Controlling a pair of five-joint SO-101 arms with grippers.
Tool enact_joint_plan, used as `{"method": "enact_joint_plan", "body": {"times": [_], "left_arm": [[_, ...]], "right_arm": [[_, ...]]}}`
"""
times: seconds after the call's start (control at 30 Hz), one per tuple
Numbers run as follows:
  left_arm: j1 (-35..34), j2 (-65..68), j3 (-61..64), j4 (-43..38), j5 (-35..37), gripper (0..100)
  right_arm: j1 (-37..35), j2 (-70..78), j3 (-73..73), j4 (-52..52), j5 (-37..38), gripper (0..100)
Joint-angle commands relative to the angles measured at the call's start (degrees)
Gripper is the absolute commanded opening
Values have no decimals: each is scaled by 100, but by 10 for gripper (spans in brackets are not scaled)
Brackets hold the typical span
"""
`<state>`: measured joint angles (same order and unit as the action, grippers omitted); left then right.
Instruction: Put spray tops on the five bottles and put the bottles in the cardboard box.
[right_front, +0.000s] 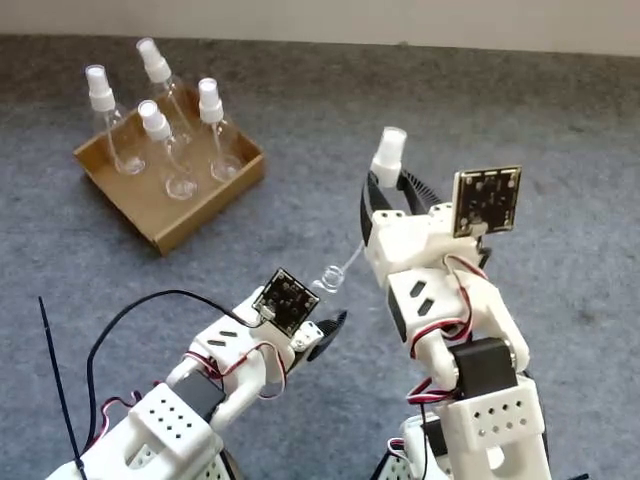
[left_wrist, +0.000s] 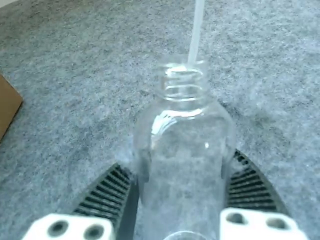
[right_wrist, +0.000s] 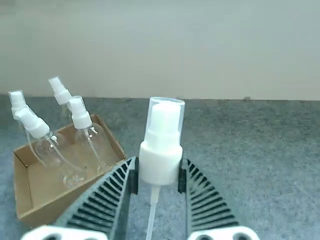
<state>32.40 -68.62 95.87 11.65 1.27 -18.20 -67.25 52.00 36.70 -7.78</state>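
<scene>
A clear, uncapped bottle (left_wrist: 182, 150) is tilted in my left gripper (left_wrist: 180, 200), which is shut on its body. In the high view its mouth (right_front: 330, 278) points up toward the right arm. My right gripper (right_wrist: 156, 175) is shut on a white spray top (right_wrist: 160, 145), held above the carpet (right_front: 388, 150). The top's thin dip tube (left_wrist: 195, 30) slants down and its end enters the bottle's neck. The cardboard box (right_front: 215, 205) sits at the far left with several capped bottles (right_front: 165, 150) upright inside.
Grey carpet (right_front: 300, 130) covers the table between the box and the arms. A black cable (right_front: 55, 370) runs along the near left beside the left arm. A corner of the box (left_wrist: 7, 110) shows in the left wrist view.
</scene>
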Motion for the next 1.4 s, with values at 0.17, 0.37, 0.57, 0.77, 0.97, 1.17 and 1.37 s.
{"method": "enact_joint_plan", "body": {"times": [0.17,0.37,0.57,0.77,0.97,1.17,1.37], "left_arm": [[13,-110,136,-26,-44,81],[13,-110,136,-35,-44,81],[-145,-110,127,-756,-44,80],[-391,-110,127,-1398,-44,80],[-391,-110,127,-1679,-44,81],[-400,-110,127,-1741,-44,81],[-752,-119,127,-1925,-44,81]], "right_arm": [[4,-92,-40,-127,18,30],[-567,-92,242,295,18,31],[-699,-92,303,576,18,33],[-716,-92,303,884,18,34],[-927,-92,303,1297,26,35],[-1279,-92,251,1684,53,35],[-1279,-92,242,2237,53,105]]}}
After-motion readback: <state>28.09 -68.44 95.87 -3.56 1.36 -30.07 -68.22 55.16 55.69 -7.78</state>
